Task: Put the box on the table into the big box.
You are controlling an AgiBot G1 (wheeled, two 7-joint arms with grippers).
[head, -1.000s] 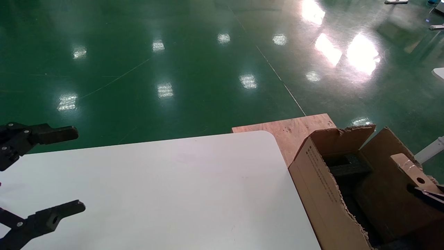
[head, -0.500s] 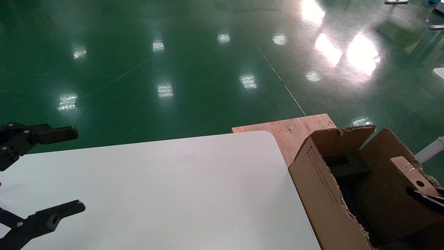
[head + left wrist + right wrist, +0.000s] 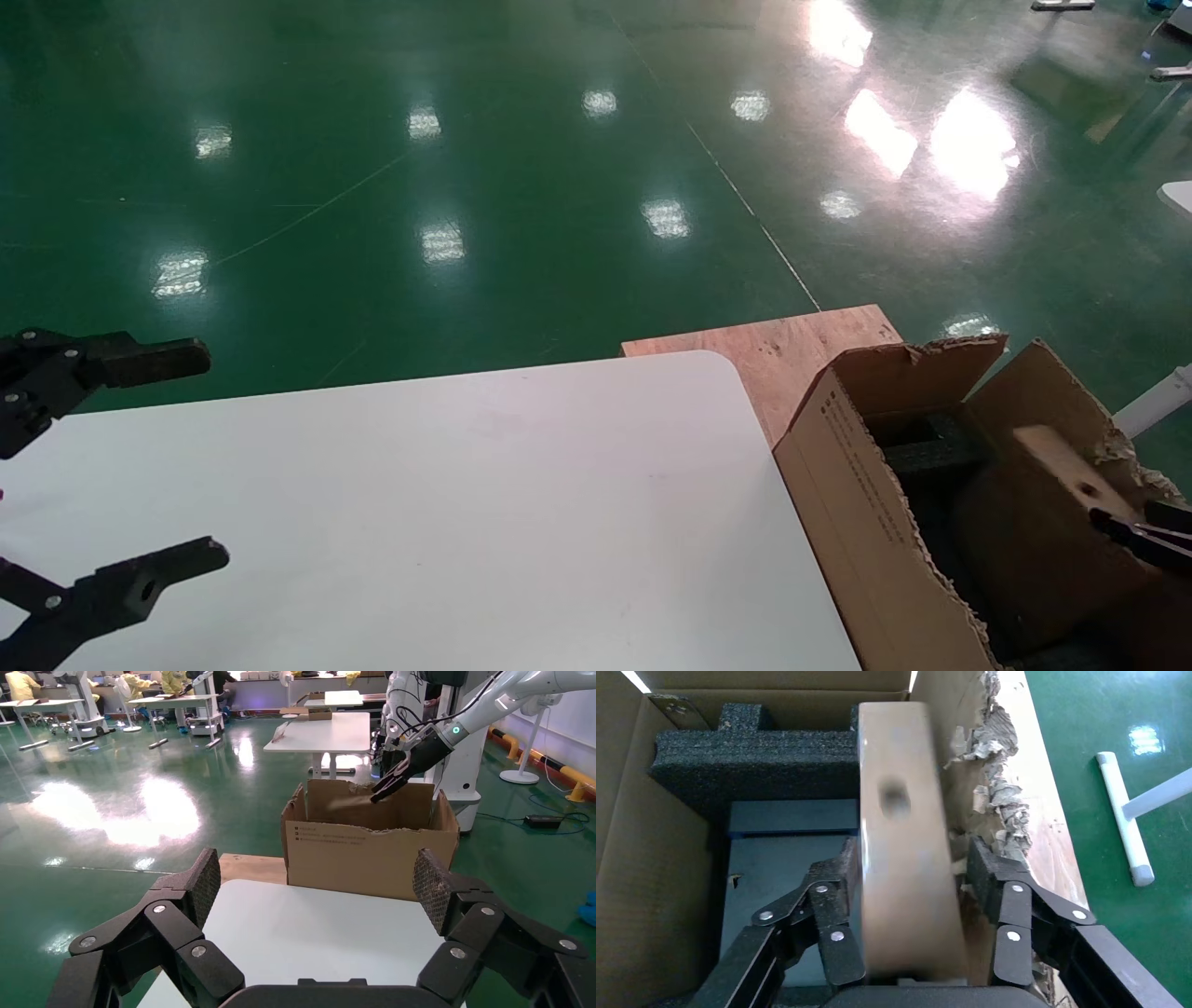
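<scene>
The box [image 3: 1052, 457], small and brown with a round hole, stands tilted inside the big box [image 3: 838, 466], against its far wall. In the right wrist view the box [image 3: 905, 846] is blurred between the spread fingers of my right gripper [image 3: 912, 864], and a gap shows on one side. My right gripper [image 3: 1131, 536] is open over the carton's right part. Black foam [image 3: 758, 755] lies inside the big box [image 3: 638, 846]. My left gripper [image 3: 209, 457] hangs open and empty over the left end of the white table [image 3: 466, 513].
A brown plywood board [image 3: 792, 349] lies beyond the table's rounded corner, under the carton. The carton's flap edges [image 3: 996, 790] are ragged and torn. Green shiny floor surrounds everything. A white pole foot [image 3: 1155, 401] stands right of the carton.
The box has dropped lower into the big box and tilted, blurred with motion. My right gripper's fingers have spread off it. The left arm has not moved.
</scene>
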